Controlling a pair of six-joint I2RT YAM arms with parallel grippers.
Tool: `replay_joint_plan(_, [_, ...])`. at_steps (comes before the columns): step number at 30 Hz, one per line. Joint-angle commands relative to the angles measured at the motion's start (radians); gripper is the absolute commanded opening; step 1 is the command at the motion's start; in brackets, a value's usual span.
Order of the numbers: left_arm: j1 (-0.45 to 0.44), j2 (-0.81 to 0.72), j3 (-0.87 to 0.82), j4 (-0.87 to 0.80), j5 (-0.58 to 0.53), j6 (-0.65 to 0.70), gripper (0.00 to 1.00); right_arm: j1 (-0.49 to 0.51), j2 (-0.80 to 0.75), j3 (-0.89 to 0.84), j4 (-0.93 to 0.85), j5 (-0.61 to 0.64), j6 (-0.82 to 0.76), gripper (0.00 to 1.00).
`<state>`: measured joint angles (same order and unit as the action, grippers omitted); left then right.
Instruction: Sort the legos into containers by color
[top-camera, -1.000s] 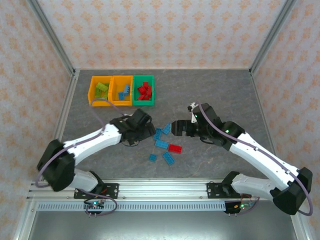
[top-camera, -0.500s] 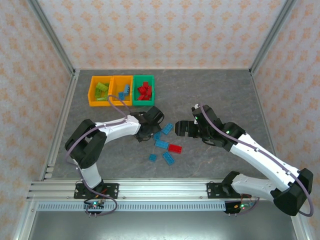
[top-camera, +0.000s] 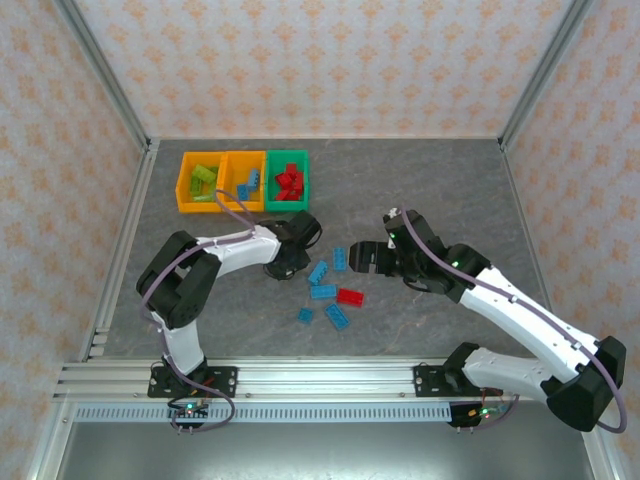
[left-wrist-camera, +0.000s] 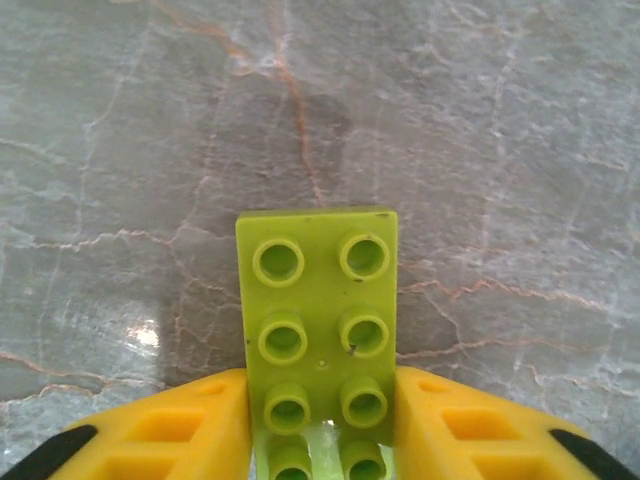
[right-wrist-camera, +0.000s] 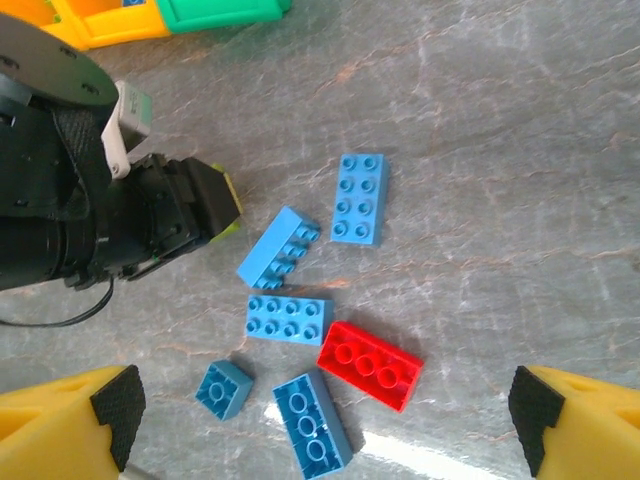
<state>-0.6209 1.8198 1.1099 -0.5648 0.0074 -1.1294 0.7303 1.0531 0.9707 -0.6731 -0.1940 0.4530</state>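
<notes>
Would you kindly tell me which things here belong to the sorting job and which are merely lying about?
Job: lime brick in the left claw, five loose blue bricks, loose red brick, two orange bins, green bin.
Just there: grey table, patterned walls, metal rail.

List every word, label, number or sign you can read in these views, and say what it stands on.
No readable text in any view.
Lime green brick clamped in the left gripper: no legible marking on the studs.
Loose blue bricks and red brick: studs too small to read.
Bins: no labels visible.
Wallpaper: ornament pattern, no letters.
</notes>
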Motion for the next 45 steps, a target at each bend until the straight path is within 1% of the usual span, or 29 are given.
replay_joint_plan(1, [0.008, 0.002, -0.058, 0.058, 0.015, 0.015, 0.32, 0.016, 0.04, 0.013, 0.012, -0.114, 0.0, 0.96])
replay_joint_plan(3, [0.014, -0.035, -0.084, 0.059, 0.009, 0.024, 0.28, 0.033, 0.076, 0.013, 0.01, -0.154, -0.008, 0.96])
replay_joint_plan(6, [0.024, -0.104, -0.105, 0.04, 0.003, 0.05, 0.26, 0.05, 0.121, 0.017, 0.025, -0.198, 0.006, 0.96])
replay_joint_plan(9, [0.034, -0.2, -0.096, 0.003, -0.024, 0.095, 0.26, 0.054, 0.125, 0.016, 0.061, -0.193, 0.026, 0.96])
replay_joint_plan(11, [0.06, -0.275, -0.073, -0.03, -0.056, 0.133, 0.26, 0.054, 0.121, 0.019, 0.077, -0.172, 0.034, 0.97])
replay_joint_plan(14, [0.139, -0.364, -0.011, -0.097, -0.124, 0.204, 0.28, 0.054, 0.122, 0.035, 0.075, -0.141, 0.031, 0.98])
replay_joint_plan(18, [0.321, -0.39, 0.105, -0.124, -0.136, 0.317, 0.29, 0.054, 0.126, 0.041, 0.069, -0.124, 0.033, 0.98])
replay_joint_plan(20, [0.405, -0.36, 0.178, -0.12, -0.131, 0.365, 0.29, 0.054, 0.123, 0.036, 0.069, -0.117, 0.041, 0.98])
replay_joint_plan(22, [0.468, -0.31, 0.26, -0.103, -0.133, 0.406, 0.29, 0.054, 0.119, 0.024, 0.074, -0.111, 0.049, 0.98])
replay_joint_plan(24, [0.533, -0.227, 0.359, -0.099, -0.121, 0.432, 0.29, 0.054, 0.113, 0.021, 0.067, -0.104, 0.055, 0.98])
replay_joint_plan(27, [0.622, -0.09, 0.508, -0.128, -0.043, 0.42, 0.29, 0.054, 0.095, 0.022, 0.043, -0.095, 0.057, 0.98])
replay_joint_plan(30, [0.692, 0.055, 0.648, -0.154, 0.041, 0.408, 0.3, 0.054, 0.059, 0.009, 0.031, -0.081, 0.067, 0.98])
replay_joint_plan(33, [0.735, 0.206, 0.785, -0.21, 0.073, 0.416, 0.32, 0.054, 0.024, -0.001, 0.015, -0.07, 0.076, 0.98])
replay_joint_plan(35, [0.754, 0.272, 0.842, -0.235, 0.099, 0.412, 0.34, 0.054, 0.002, -0.007, 0.004, -0.06, 0.083, 0.98])
replay_joint_plan(37, [0.769, 0.301, 0.859, -0.231, 0.126, 0.41, 0.39, 0.054, -0.017, -0.019, 0.002, -0.055, 0.091, 0.98])
replay_joint_plan(39, [0.773, 0.296, 0.843, -0.212, 0.141, 0.415, 0.52, 0.054, -0.033, -0.034, 0.007, -0.048, 0.098, 0.99])
replay_joint_plan(42, [0.774, 0.241, 0.775, -0.163, 0.166, 0.402, 0.64, 0.054, -0.036, -0.043, 0.013, -0.029, 0.106, 0.99])
replay_joint_plan(45, [0.772, 0.146, 0.694, -0.114, 0.183, 0.385, 0.66, 0.054, -0.027, -0.04, 0.023, -0.016, 0.106, 0.99])
